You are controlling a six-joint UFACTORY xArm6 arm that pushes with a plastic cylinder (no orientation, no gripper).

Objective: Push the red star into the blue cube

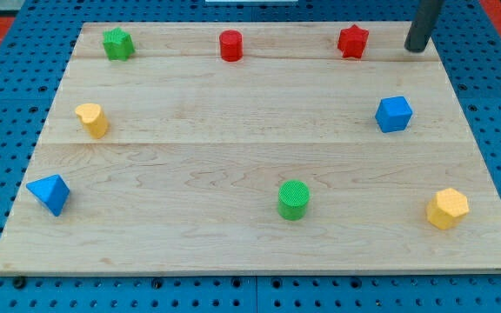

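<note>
my tip (pixel 417 49) rests at the worktop's (pixel 233 130) far right, just right of the red star (pixel 352 41); no gripper shows. the blue cube (pixel 394 114) sits nearer, open board between them.

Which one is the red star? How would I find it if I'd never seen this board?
Look along the wooden board's top edge, toward the view's right. The red star sits there, just left of my tip. The red cylinder further left is round; this one has points, and the blue cube lies below it.
</note>
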